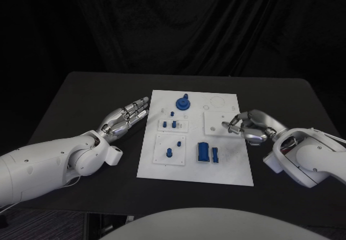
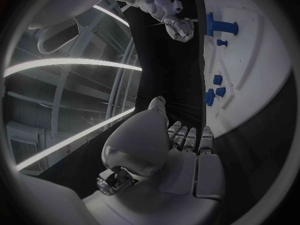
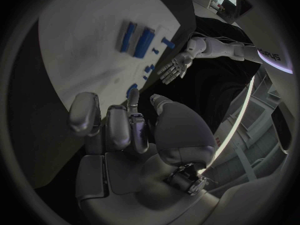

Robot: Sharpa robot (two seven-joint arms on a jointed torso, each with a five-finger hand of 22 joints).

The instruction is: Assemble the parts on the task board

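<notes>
Both hands hung empty beside the task board (image 1: 194, 170): left hand (image 1: 128, 116) fingers straight, right hand (image 1: 249, 126) loosely curled, probably lining up a grab.

The silver left hand (image 2: 181, 150) hovers with fingers straight, holding nothing. Beyond its fingertips is the white flat task board (image 2: 250, 70) with small blue plastic parts (image 2: 215, 91). Further past them hangs the silver right hand (image 2: 178, 27).

The board (image 1: 227, 172) lay mid-table (image 1: 79, 90), parts (image 1: 207, 152) on it, left hand (image 1: 128, 116) beside its left edge, right hand (image 1: 245, 126) over its right.
</notes>
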